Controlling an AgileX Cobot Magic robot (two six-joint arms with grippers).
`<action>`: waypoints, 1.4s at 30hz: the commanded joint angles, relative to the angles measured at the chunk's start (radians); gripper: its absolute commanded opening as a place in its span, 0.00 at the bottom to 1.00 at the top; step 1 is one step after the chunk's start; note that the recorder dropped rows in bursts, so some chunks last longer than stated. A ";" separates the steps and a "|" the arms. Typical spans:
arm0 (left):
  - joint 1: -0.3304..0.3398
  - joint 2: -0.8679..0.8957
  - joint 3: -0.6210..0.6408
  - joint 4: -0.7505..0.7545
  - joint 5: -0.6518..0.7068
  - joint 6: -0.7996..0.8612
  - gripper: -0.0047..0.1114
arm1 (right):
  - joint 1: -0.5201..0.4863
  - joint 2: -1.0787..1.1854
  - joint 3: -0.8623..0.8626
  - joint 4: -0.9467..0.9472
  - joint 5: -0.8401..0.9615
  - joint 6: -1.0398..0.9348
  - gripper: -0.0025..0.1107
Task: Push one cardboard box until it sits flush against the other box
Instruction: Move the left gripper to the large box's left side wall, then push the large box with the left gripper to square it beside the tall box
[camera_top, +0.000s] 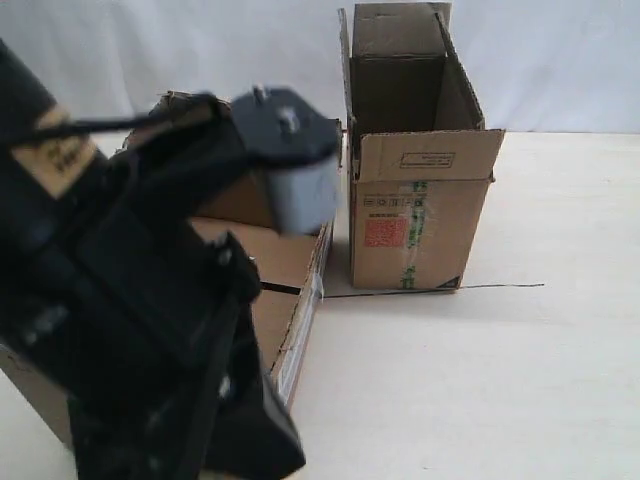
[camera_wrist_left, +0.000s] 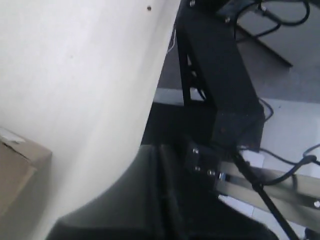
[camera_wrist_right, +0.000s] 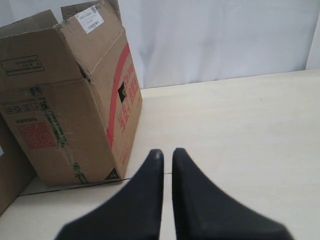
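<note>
Two boxes on the table (camera_top: 500, 380), not flush yet: a thin strip of tabletop shows between them. Left in the exterior view is the cardboard box (camera_top: 285, 262), mostly hidden behind the left arm (camera_top: 130, 320). Its visible right wall runs from the foreground toward the rear, slanting slightly toward the other box (camera_top: 420, 215), so its long axis looks front-to-back. That other box stands upright just to its right, taller than wide, top open with flaps up, red sticker (camera_top: 385, 232) facing the exterior camera.

Pose: the left arm is raised and folded over the cardboard box, close to the lens and blurred. Its fingers show blurred at the bottom of the left wrist view, closed together. Left wrist view catches a box corner, the table edge and a black frame with cables.

On the other side, the right gripper (camera_wrist_right: 167, 152) is over bare table, pointing past the other box's side, not touching it. Its fingers (camera_wrist_right: 145, 200) are nearly together with a hairline gap, nothing between them.
</note>
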 joint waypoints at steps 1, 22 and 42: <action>-0.093 -0.002 0.115 0.089 -0.002 -0.086 0.04 | 0.003 -0.003 0.004 0.001 -0.005 -0.010 0.07; 0.149 0.150 0.290 0.679 -0.437 -0.176 0.04 | 0.003 -0.003 0.004 0.001 -0.005 -0.010 0.07; 0.248 0.403 0.097 0.737 -0.682 -0.176 0.04 | 0.003 -0.003 0.004 0.001 -0.005 -0.010 0.07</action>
